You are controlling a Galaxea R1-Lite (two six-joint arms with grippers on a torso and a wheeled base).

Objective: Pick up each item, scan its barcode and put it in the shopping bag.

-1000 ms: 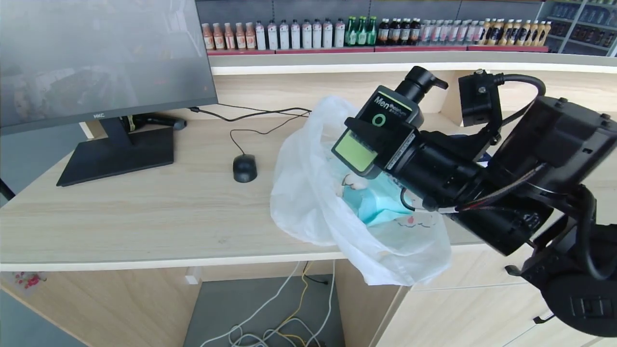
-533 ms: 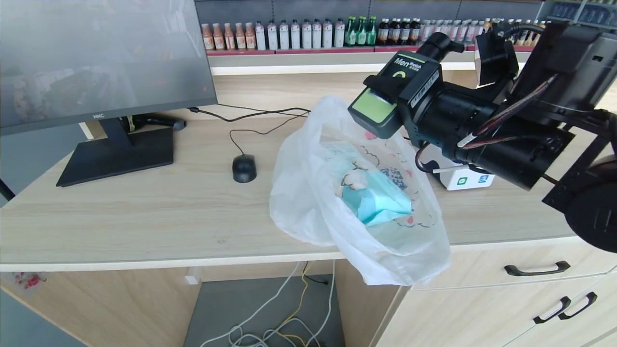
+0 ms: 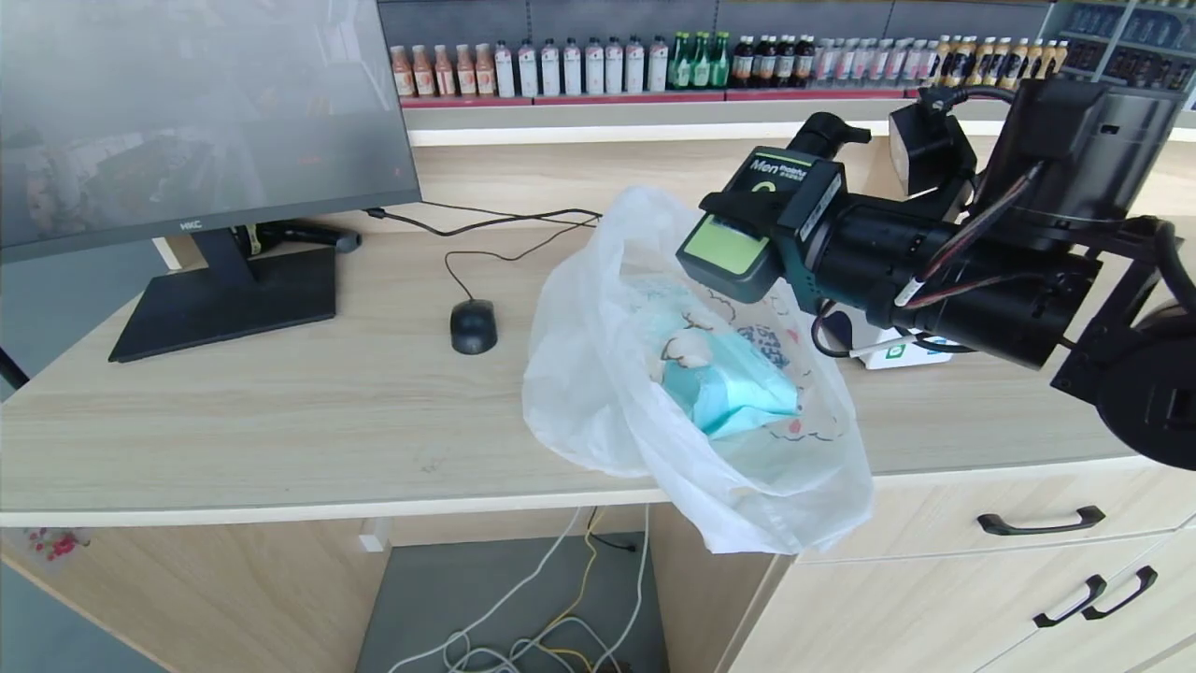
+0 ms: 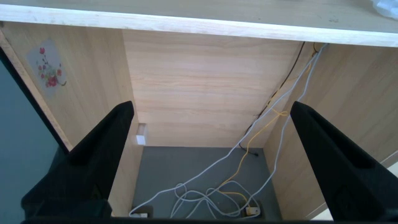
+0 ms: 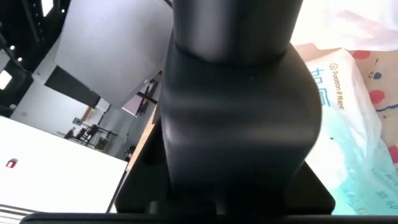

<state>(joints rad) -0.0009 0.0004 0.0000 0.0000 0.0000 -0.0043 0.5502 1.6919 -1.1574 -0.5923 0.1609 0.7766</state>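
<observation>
Left gripper (image 4: 211, 112) hangs below the counter edge, fingers released, nothing between them. Mid-counter, the shopping bag (image 3: 607, 374) slumps open with a blue packet (image 3: 738, 388) already inside. At the bag's 1 o'clock the right gripper (image 3: 759, 217) is clenched round the dark pump bottle (image 3: 721, 247), held in the air above the bag's rim. The white scanner box (image 3: 892, 353) sits at the bottle's 4 o'clock.

Step, as I read it: bagging the bottle. Next: lower it toward 7 o'clock into the opening, then release.

Half a second back the bottle was about as high; it has only shifted level above the bag.
</observation>
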